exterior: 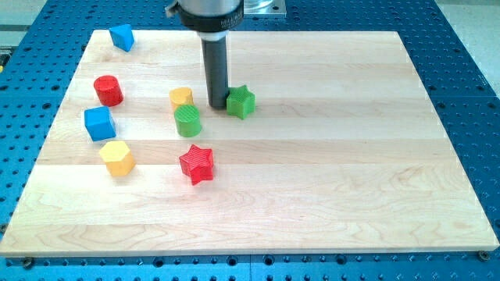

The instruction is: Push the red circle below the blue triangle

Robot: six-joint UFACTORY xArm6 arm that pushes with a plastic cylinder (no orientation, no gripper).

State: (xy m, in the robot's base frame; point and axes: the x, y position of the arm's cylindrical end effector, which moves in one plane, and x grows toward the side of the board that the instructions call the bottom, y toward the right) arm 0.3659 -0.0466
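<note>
The red circle [108, 90] stands at the board's left. The blue triangle [122, 37] lies at the view's top left, above the red circle and slightly to its right. My tip [217, 106] rests near the board's middle top, far to the right of the red circle. It sits just left of the green star [241, 101], about touching it, and right of the yellow block [181, 97].
A green cylinder [188, 121] sits just below the yellow block. A blue cube [100, 123] and a yellow hexagon [118, 158] lie below the red circle. A red star [197, 164] lies below the green cylinder. The wooden board [328, 172] sits on a blue perforated table.
</note>
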